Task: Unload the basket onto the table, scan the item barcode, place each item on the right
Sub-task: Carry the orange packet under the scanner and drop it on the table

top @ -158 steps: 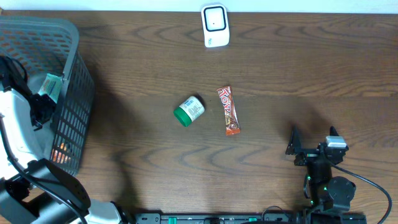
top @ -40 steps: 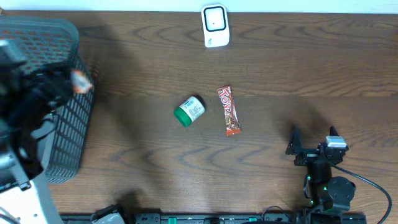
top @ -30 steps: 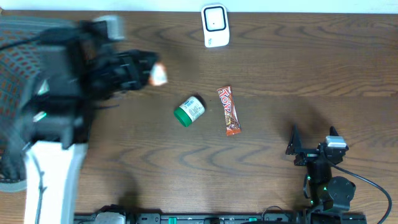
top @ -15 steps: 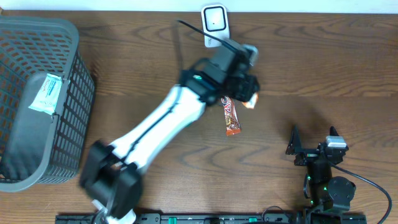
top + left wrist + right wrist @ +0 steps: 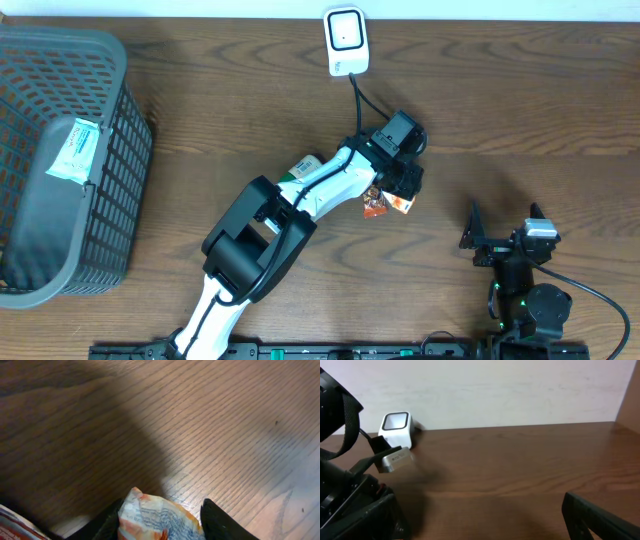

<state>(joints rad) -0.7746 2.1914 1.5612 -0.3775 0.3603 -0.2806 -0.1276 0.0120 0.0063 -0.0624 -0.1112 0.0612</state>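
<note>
My left gripper point(image 5: 405, 190) reaches across the middle of the table. Its jaws flank a crumpled orange-and-white packet point(image 5: 399, 204), the item, just above the wood. In the left wrist view the packet point(image 5: 157, 519) fills the gap between the two dark fingers point(image 5: 220, 522), and blue print shows on its wrapper. The white barcode scanner point(image 5: 346, 40) stands at the table's back edge, well beyond the packet, and the right wrist view shows it too point(image 5: 396, 429). My right gripper point(image 5: 503, 222) rests open and empty at the front right.
A grey mesh basket point(image 5: 112, 150) at the far left holds a pale green packet point(image 5: 75, 150). A green-capped bottle point(image 5: 300, 170) and a brown chocolate bar point(image 5: 372, 206) lie under the left arm. A black cable point(image 5: 356, 95) runs along the left arm.
The left arm has swung from the basket across the table with the packet. It now sits lower, by the chocolate bar. The right arm has not moved.
</note>
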